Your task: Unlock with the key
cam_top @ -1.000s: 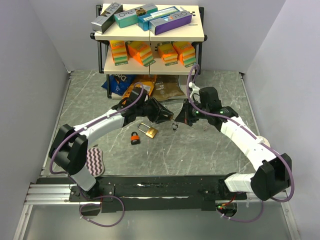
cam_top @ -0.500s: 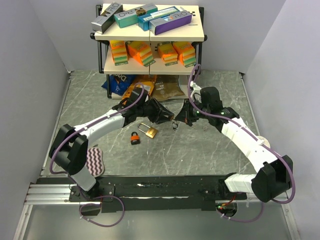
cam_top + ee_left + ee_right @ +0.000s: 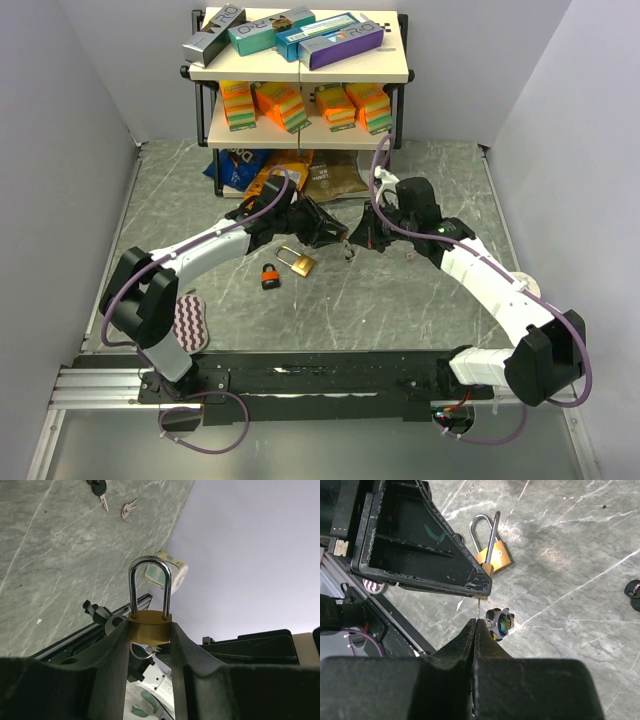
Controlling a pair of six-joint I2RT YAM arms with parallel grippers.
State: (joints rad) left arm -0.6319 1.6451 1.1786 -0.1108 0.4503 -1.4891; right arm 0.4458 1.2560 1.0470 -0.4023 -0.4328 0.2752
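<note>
Padlock (image 3: pixel 150 627): brass, held clear of the table (image 3: pixel 560 580) above its middle. The shackle (image 3: pixel 150 580) is closed, with both legs seated in the body.
Left end effector (image 3: pixel 336 233): grasping the padlock, fingers pressed on the two narrow sides of the body. The shackle stands out past the fingertips.
Key (image 3: pixel 478 609): a thin blade projecting from the tips of the right end effector, aimed at the base of the padlock.
Right end effector (image 3: pixel 476 622): clenched on the key, jaws fully together.
Governing relation: the padlock's long axis runs from base to shackle. The key lies on that same line at the base end, opposite the shackle. The blade tip reaches the edge of the left finger that covers the base. Whether it has entered the keyhole cannot be told.
Nearer arm: the two end effectors meet tip to tip, and only the right one carries the key.
Step, as judged: seating the blade, with the turn not yet made.
Next move, as judged: push along the axis, then rotate about it.
Risk, as judged: a slight tilt could jam the blade or twist the padlock in its grasp.
Surroundings: a spare padlock (image 3: pixel 495 556) lies on the table below, and loose keys (image 3: pixel 129 509) lie well apart.
</note>
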